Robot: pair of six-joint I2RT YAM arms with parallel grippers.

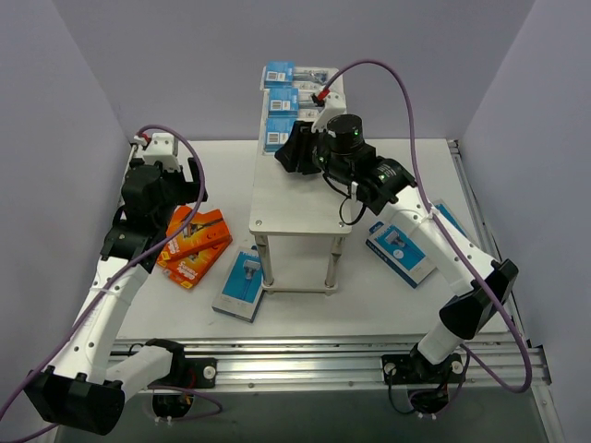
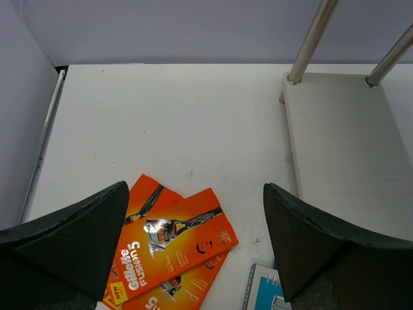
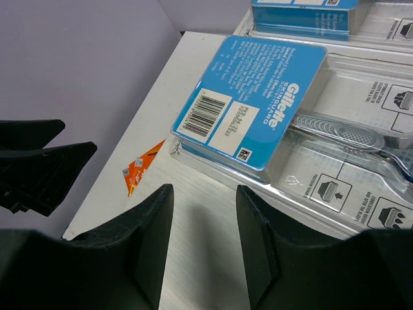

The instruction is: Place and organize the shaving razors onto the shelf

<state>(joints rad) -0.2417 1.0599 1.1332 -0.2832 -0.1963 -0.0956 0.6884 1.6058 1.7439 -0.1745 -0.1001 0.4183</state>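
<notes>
Three clear blister razor packs with blue cards (image 1: 280, 103) lie in a row at the far end of the shelf top (image 1: 295, 198). My right gripper (image 1: 294, 153) hovers just in front of the nearest pack (image 3: 258, 97). In its wrist view the right gripper (image 3: 203, 194) is open, with only bare shelf wood between its fingers. Flat orange razor boxes (image 1: 194, 242) lie overlapped on the table to the left of the shelf. My left gripper (image 1: 185, 189) hangs above these orange boxes (image 2: 174, 242). In its own view the left gripper (image 2: 197, 219) stands wide open and holds nothing.
A blue-and-white box (image 1: 240, 284) lies on the table by the shelf's front left leg, its corner (image 2: 261, 290) showing in the left wrist view. Two more (image 1: 399, 251) lie right of the shelf. The lower tier (image 2: 348, 148) and metal legs (image 2: 312, 39) stand to my left gripper's right.
</notes>
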